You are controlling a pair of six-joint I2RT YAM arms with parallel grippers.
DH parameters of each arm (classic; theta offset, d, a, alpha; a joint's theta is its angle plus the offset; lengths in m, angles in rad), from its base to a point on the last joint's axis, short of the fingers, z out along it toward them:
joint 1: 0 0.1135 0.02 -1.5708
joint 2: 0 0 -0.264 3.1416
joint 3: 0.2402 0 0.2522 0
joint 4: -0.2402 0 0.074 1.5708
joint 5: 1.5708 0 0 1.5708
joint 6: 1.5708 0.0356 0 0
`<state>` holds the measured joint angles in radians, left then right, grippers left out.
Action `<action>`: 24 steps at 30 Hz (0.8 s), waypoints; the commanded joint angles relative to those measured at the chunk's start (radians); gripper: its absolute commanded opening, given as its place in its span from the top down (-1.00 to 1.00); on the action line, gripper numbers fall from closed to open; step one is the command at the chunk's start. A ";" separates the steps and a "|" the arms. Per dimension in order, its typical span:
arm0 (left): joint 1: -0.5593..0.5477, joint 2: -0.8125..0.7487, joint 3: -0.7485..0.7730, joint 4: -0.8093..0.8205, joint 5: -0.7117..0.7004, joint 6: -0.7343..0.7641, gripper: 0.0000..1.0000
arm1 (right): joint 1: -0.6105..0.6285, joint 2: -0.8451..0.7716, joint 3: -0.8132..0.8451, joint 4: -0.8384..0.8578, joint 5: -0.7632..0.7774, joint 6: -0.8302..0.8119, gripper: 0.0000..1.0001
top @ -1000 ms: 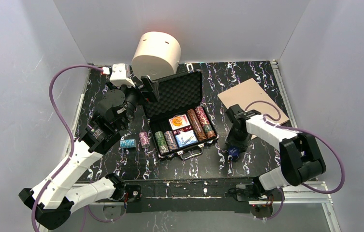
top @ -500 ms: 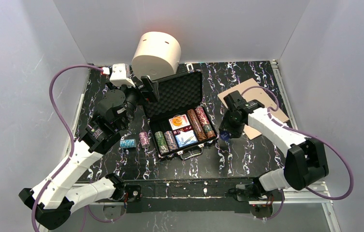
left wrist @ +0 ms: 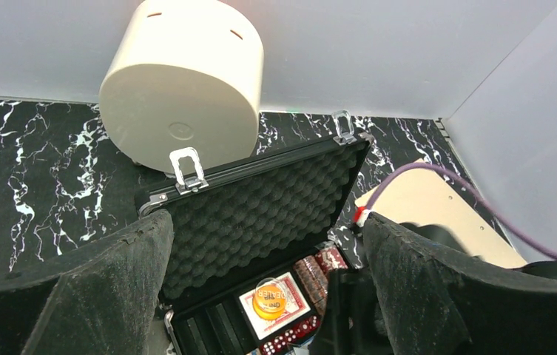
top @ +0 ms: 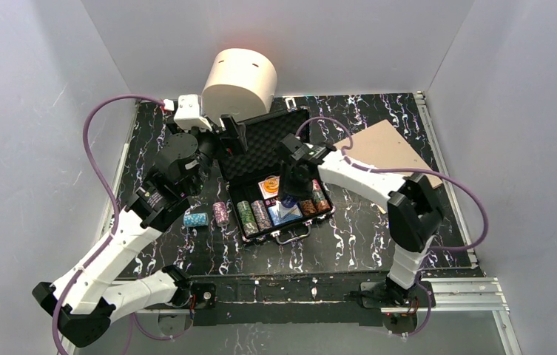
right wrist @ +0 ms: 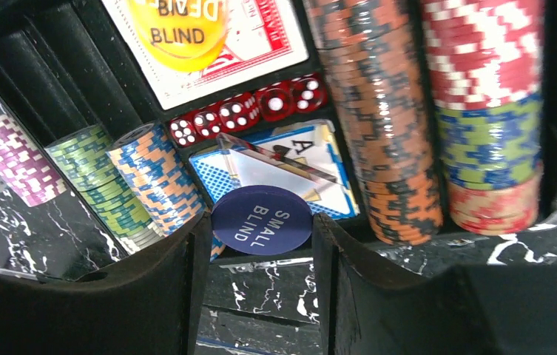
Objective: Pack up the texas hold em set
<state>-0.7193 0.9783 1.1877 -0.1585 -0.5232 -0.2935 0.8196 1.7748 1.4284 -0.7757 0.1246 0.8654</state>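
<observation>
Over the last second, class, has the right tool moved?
Yes: the right tool, gripping the blue button, swung left from beside the briefcase to over its tray.

- "SMALL BLIND", white capitals in two lines, on dark blue button (right wrist: 262, 220); over near edge of briefcase (right wrist: 556, 111), lettering turned sideways in right wrist view.
- "BLIND", dark capitals, on yellow button (right wrist: 179, 29); lying on red-backed card deck (right wrist: 268, 37) toward far edge of briefcase tray. Line above cut off by frame edge, not readable there.
- Same yellow button in left wrist view: upside-down word, looks like "DEALER", small and blurry.
- "A" on white card face at blue-backed card deck (right wrist: 275, 166), by near edge of tray.
- White pips on red dice (right wrist: 245, 111), in a row between the two decks.
- Top external view: all print too small to read.
</observation>
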 commanded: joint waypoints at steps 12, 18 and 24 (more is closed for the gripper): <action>0.003 0.028 0.081 -0.003 -0.019 0.022 -0.96 | 0.047 0.155 0.170 -0.069 0.006 -0.073 -0.15; 0.003 0.031 0.082 -0.004 -0.025 0.031 -0.96 | 0.056 0.164 0.167 -0.111 -0.021 -0.078 -0.19; 0.003 0.021 0.071 -0.004 -0.034 0.043 -0.96 | 0.063 0.171 0.167 -0.120 -0.029 -0.091 -0.35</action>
<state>-0.7189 1.0122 1.2331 -0.1654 -0.5274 -0.2687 0.8764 1.9331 1.5581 -0.8589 0.0990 0.7921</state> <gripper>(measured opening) 0.981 0.653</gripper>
